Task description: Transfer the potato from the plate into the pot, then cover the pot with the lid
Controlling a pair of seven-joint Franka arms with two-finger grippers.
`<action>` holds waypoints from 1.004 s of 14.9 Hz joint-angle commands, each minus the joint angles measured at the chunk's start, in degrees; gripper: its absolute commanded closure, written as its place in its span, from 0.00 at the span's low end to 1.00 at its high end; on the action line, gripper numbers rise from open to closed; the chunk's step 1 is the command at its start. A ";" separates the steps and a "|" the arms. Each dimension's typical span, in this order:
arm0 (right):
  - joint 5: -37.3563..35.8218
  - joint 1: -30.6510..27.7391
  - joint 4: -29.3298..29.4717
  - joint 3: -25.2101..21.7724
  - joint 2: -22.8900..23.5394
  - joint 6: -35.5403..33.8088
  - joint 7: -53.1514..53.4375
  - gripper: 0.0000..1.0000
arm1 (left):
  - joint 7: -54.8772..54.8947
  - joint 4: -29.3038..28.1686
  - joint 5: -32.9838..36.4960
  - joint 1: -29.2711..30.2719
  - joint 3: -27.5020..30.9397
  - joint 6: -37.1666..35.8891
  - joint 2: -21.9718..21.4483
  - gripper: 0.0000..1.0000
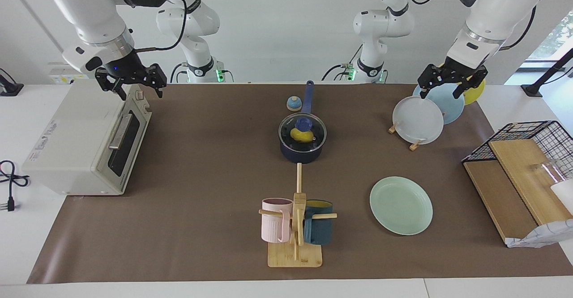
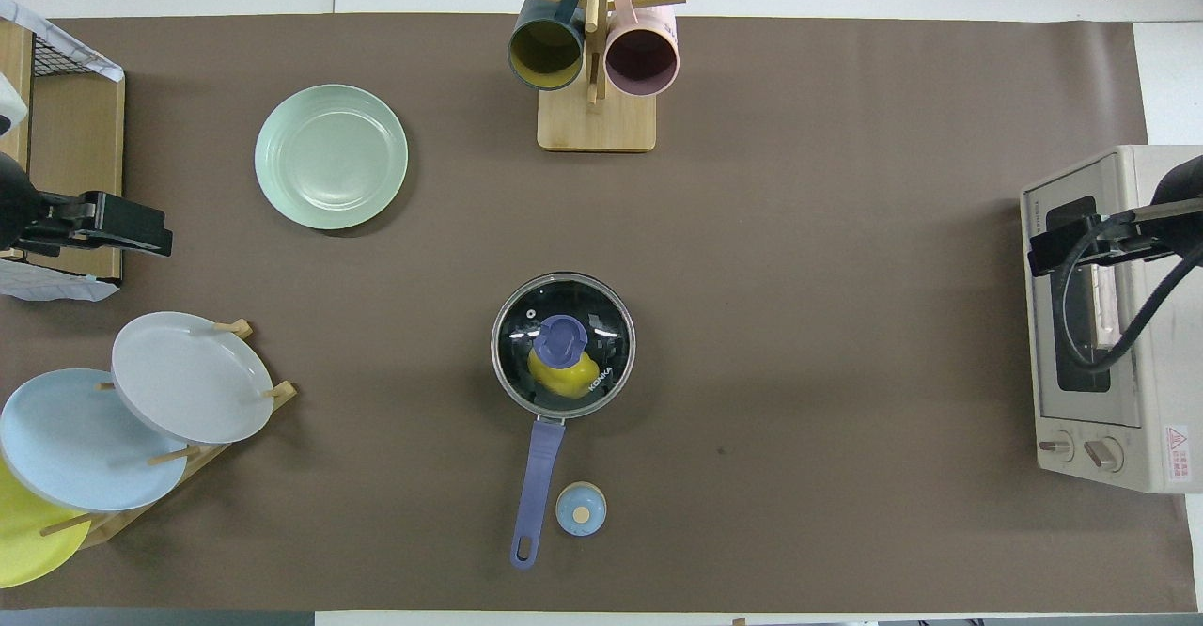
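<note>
potato (image 1: pixel 301 135) inside the pot (image 1: pixel 301 153), seen yellow through the glass lid (image 1: pixel 302 131) seated on the rim, blue knob up. pot near the middle of the surface (image 1: pixel 201 163), long handle aimed toward the robots, a small blue-topped dome (image 1: pixel 293 104) just beside that handle. plate (image 1: pixel 401 205) bare, farther from the robots than the pot and toward the left arm's end. by these views, both steps look finished, so little left to spoil; possibly a lid sitting slightly off the rim, hard to rule out through the glare, and liable to slide if the handle got knocked by an arm sweeping low across the middle. containers next: teal mug (image 1: pixel 318 227) and pink mug (image 1: pixel 276 219) hung on the wooden mug tree (image 1: pixel 298 219), both empty where their mouths show in the overhead view; white, light-blue and yellow plates upright in a plate rack (image 1: pixel 403 130) nearer the robots at the left arm's end; a wire basket (image 1: pixel 528 148) over wooden boards at the same end, contents unclear. toaster oven (image 1: pixel 85 143) at the right arm's end, door closed. left hand (image 1: pixel 451 82) raised over its own end of the surface, fingers spread wide, holding nothing; right hand (image 1: pixel 130 82) raised over the toaster oven's top, likewise wide open and empty, both apparently waiting.
</note>
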 commanded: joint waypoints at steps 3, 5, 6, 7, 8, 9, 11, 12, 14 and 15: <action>0.87 -1.22 -1.15 0.73 -0.98 1.20 -0.70 0.00 | 0.88 0.27 0.05 0.47 -0.26 -0.27 -0.22 0.00; 1.13 -1.22 -1.07 0.81 -0.89 1.99 -0.70 0.00 | 0.79 0.27 0.05 0.47 -0.26 -0.27 -0.30 0.00; 1.13 -1.22 -1.15 0.81 -0.89 2.60 -0.78 0.00 | 0.79 0.27 0.05 0.47 -0.26 -0.27 -0.22 0.00; 1.13 -1.22 -1.15 0.81 -0.89 2.78 -0.79 0.00 | 0.79 0.27 0.05 0.47 -0.26 -0.27 -0.30 0.00; 1.13 -1.22 -1.15 0.81 -0.89 2.79 -0.87 0.00 | 0.79 0.27 0.05 0.47 -0.26 -0.27 -0.22 0.00; 1.13 -1.22 -1.15 0.90 -0.89 2.79 -0.87 0.00 | 0.79 0.27 0.05 0.47 -0.26 -0.27 -0.22 0.00; 1.22 -1.22 -1.15 0.90 -0.89 2.79 -0.79 0.00 | 0.79 0.27 0.05 0.47 -0.26 -0.27 -0.22 0.00; 1.22 -1.22 -1.24 0.90 -0.89 2.79 -0.79 0.00 | 0.79 0.27 0.05 0.47 -0.26 -0.27 -0.22 0.00; 1.22 -1.22 -1.24 0.90 -0.89 2.61 -0.79 0.00 | 0.79 0.27 0.05 0.47 -0.26 -0.27 -0.22 0.00; 1.22 -1.22 -1.15 0.90 -0.89 2.61 -0.79 0.00 | 0.88 0.27 0.05 0.47 -0.17 -0.27 -0.22 0.00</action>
